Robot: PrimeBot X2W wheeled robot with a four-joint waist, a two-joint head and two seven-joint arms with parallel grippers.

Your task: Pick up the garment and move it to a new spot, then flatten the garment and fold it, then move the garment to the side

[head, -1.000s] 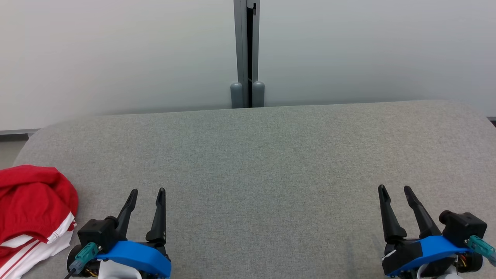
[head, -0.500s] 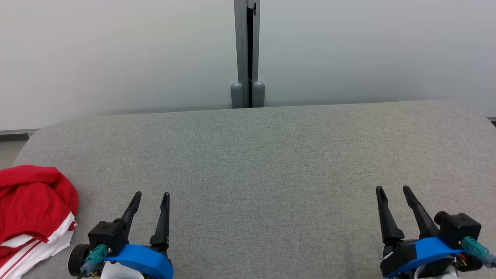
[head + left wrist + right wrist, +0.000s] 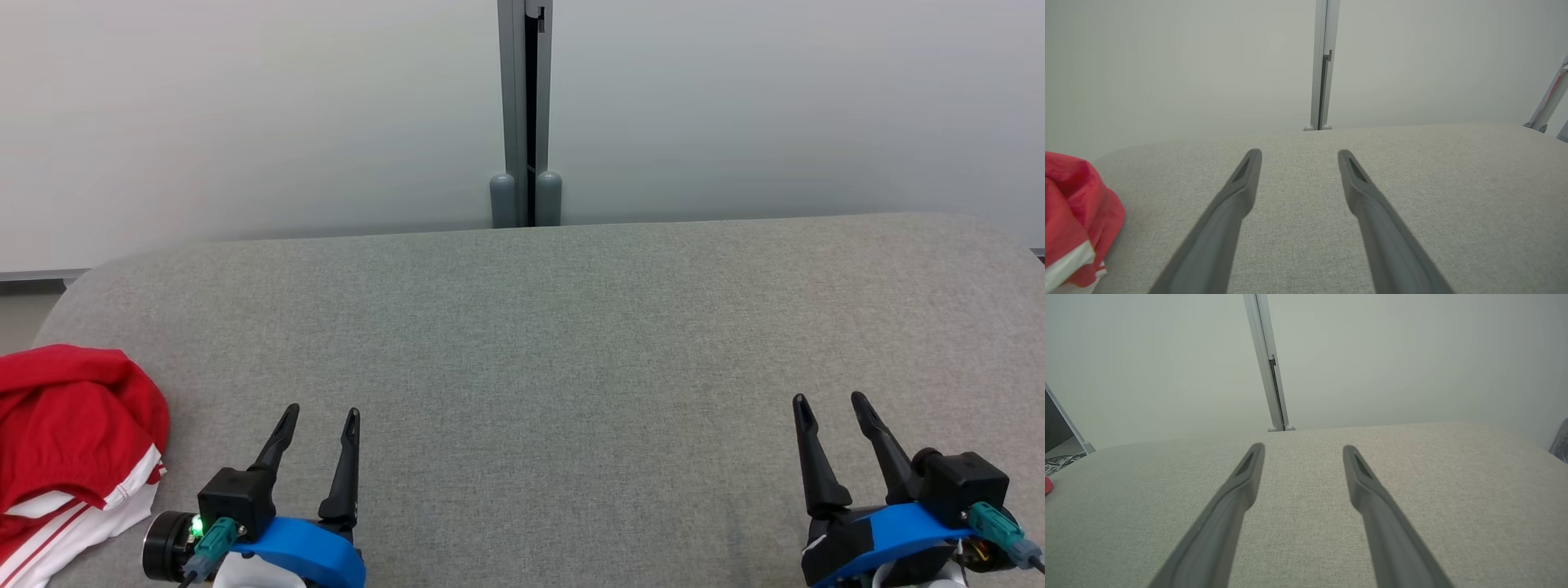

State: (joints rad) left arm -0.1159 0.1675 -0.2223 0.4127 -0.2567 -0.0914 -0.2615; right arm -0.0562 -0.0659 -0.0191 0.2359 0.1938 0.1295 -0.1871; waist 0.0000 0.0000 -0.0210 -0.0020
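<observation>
garment (image 3: pixel 73 441): red with a white panel and thin red-and-white striping; bunched in a heap at the near left corner of the grey fabric surface (image 3: pixel 571 343); partly cut off by the head view's left edge; not flattened, not folded; neither gripper touches it

left gripper (image 3: pixel 322 411): lower left of head view; fingers spread, nothing between them, pointing away over bare fabric; just right of the garment with a clear gap between; left wrist view agrees: left gripper (image 3: pixel 1299 152) fingers apart over the surface, garment (image 3: pixel 1073 220) at that view's left edge, off to the side of the left finger; the fingers hang above the fabric; green light (image 3: pixel 196 529) lit on the black block (image 3: pixel 237 498) at its wrist; teal connector (image 3: pixel 214 543) plugged in below; blue bracket (image 3: pixel 306 551) behind the fingers

right gripper (image 3: pixel 830 399): lower right of head view; fingers likewise spread and empty; well apart from the garment, on the opposite side of the surface; right wrist view: right gripper (image 3: pixel 1303 447) over bare fabric; sliver of red at the far left edge, too small to tell more

background: pale wall panels (image 3: pixel 245 122) joined by a grey post (image 3: pixel 510 106) with two rounded feet at the surface's far edge; slanted metal strut (image 3: pixel 1549 102) at right of left wrist view; loose cables (image 3: pixel 1061 459) at left of right wrist view, beyond the surface's edge
</observation>
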